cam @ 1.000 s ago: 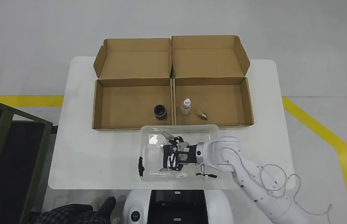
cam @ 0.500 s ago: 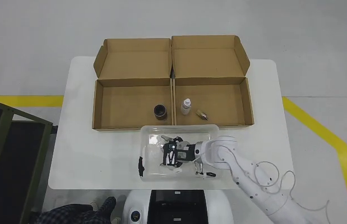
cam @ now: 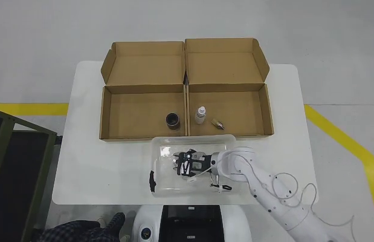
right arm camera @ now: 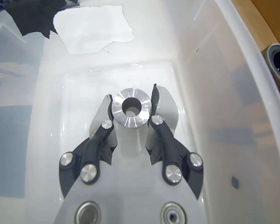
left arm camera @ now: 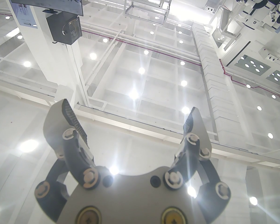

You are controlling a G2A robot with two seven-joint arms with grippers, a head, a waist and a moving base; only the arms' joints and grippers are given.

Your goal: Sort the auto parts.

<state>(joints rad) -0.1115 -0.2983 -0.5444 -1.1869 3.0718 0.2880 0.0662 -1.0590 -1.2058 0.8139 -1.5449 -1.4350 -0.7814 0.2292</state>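
The right pincer is clenched on a silver metal bushing, which sits between its fingers inside the clear plastic bin. Beyond the bin wall beside it, a dark ring-shaped part lies in a cardboard box. The left pincer is released, grasping nothing.

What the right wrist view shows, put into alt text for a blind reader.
The right gripper is shut on a silver metal bushing inside a clear plastic bin. A dark ring-shaped part sits in the cardboard box beyond its wall.
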